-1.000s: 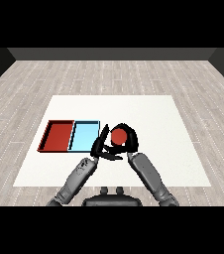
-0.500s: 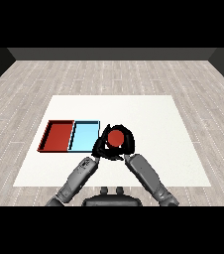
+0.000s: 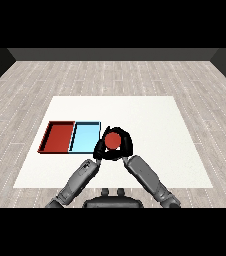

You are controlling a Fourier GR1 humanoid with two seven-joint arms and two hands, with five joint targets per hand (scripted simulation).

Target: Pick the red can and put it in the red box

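Black fingers curl round one red can [image 3: 113, 140] — the right hand [image 3: 125, 146] wraps it from the 3 o'clock side, so that only the can's round red top shows clearly. At the can's 9 o'clock the left hand [image 3: 99, 149] lies close against it, but whether those fingers curl onto the can or merely rest beside it I cannot tell. Two grey forearms run down from the hands toward 5 and 7 o'clock. Out from the can at 9 o'clock lie two trays, touching side by side: one light blue tray [image 3: 84, 138] just beside the left hand, and one red tray [image 3: 59, 137] beyond it. Can and red tray are well apart — the blue one lies between. Both trays rest on one white table [image 3: 150, 120].
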